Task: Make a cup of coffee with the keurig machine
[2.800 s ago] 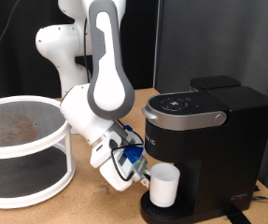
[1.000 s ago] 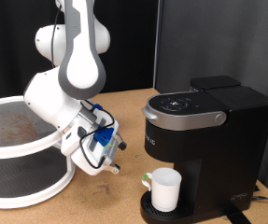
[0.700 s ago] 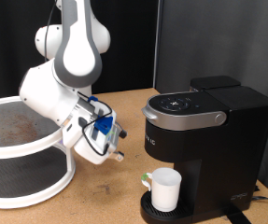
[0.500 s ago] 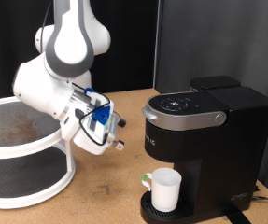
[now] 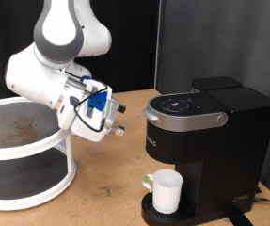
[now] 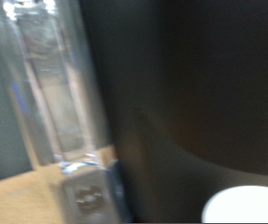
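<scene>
The white cup (image 5: 165, 190) stands upright on the round drip base of the black keurig machine (image 5: 214, 141), under its spout, handle towards the exterior view's left. The machine's silver-grey handle (image 5: 183, 120) is down. My gripper (image 5: 119, 121) hangs in the air to the exterior view's left of the machine, above and clear of the cup, open and empty. The blurred wrist view shows the machine's dark body (image 6: 199, 84) and a bit of the cup's white rim (image 6: 246, 203); one of my fingers shows at its left.
A white two-tier round rack (image 5: 22, 155) stands at the exterior view's left, close under my arm. The wooden tabletop (image 5: 106, 193) lies between the rack and the machine. A dark curtain is behind.
My gripper has left the cup on the drip base and risen up and towards the exterior view's left, away from the machine. The cup has not moved.
</scene>
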`<state>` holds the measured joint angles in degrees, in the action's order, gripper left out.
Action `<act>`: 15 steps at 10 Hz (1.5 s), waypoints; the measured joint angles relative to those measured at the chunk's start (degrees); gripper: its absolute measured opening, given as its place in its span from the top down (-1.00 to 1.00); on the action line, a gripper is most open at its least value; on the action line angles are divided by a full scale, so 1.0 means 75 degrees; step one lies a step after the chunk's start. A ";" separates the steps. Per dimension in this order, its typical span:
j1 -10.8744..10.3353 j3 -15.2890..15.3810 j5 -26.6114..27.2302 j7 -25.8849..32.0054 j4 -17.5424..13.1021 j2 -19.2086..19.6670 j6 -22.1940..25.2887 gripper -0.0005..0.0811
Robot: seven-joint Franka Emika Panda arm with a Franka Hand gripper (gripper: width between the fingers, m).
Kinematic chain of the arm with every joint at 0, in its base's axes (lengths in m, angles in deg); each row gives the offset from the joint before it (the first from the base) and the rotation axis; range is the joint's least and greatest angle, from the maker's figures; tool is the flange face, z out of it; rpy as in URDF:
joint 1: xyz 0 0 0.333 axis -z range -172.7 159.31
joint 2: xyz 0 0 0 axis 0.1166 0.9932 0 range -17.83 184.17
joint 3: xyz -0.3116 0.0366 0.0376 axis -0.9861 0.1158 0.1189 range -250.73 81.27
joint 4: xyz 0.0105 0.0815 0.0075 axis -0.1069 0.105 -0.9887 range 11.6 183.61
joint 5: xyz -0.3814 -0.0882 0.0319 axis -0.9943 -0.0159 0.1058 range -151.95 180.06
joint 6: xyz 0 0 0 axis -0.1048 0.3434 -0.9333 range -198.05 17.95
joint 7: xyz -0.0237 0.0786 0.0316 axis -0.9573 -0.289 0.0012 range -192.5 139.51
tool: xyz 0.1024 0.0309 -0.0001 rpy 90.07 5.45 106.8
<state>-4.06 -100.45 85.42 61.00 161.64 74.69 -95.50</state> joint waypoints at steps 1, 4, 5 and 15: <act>-0.0004 0.0042 -0.0539 -0.1086 -0.0077 -0.0112 0.0340 -0.97; -0.0012 0.0108 -0.1600 -0.3404 -0.0409 -0.0683 0.1676 -0.97; -0.0015 0.0123 -0.1607 -0.3536 -0.0464 -0.0891 0.1889 -0.97; 0.0035 0.0405 -0.2598 -0.3539 -0.0537 -0.2283 0.1014 -0.97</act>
<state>-3.80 -97.41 65.93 34.46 157.62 57.57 -87.89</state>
